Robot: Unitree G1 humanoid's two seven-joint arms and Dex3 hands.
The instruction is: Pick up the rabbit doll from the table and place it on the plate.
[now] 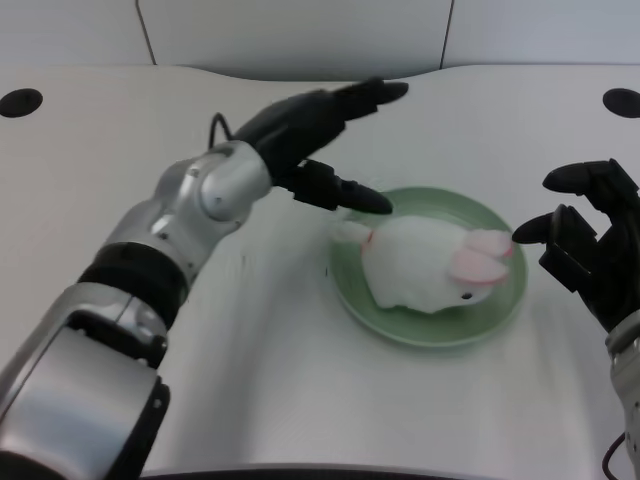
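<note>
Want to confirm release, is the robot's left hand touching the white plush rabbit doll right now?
Apart. In the head view the left hand is open, with green plate showing between its fingers and the white plush rabbit doll.

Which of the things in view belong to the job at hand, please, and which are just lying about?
Job:
white plush rabbit doll with pink ears
round green plate
left robot hand

Lying about:
white table
idle right robot hand
</note>
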